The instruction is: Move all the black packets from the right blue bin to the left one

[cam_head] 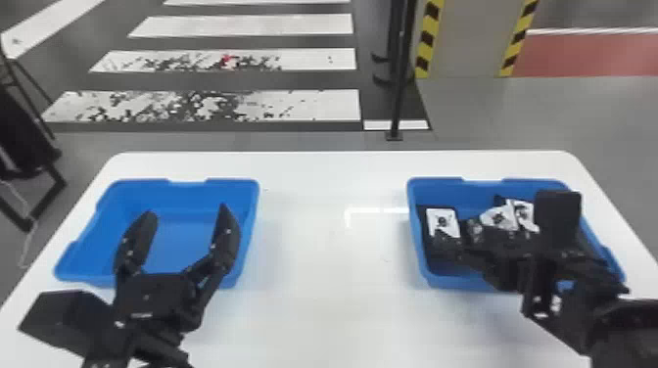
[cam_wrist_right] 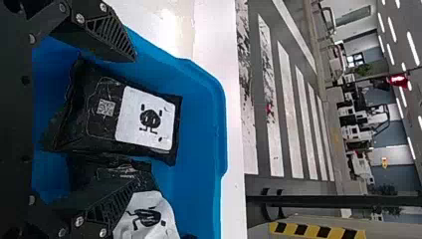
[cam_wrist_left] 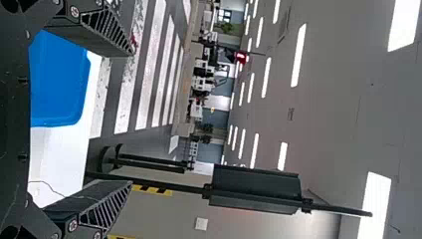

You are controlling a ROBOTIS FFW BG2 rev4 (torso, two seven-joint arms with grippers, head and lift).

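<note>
In right bin, black packets

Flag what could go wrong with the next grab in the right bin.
The right gripper is open at the leftmost black packet. One finger overlaps the neighbouring packet in the wrist view, so closing might snag both. The other finger appears near the right blue bin's wall and could scrape it.

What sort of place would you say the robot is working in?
Probably a large indoor workshop or testing hall: it has broad white crosswalk-style stripes, yellow-and-black diagonal hazard markings and long white ceiling lights.
</note>
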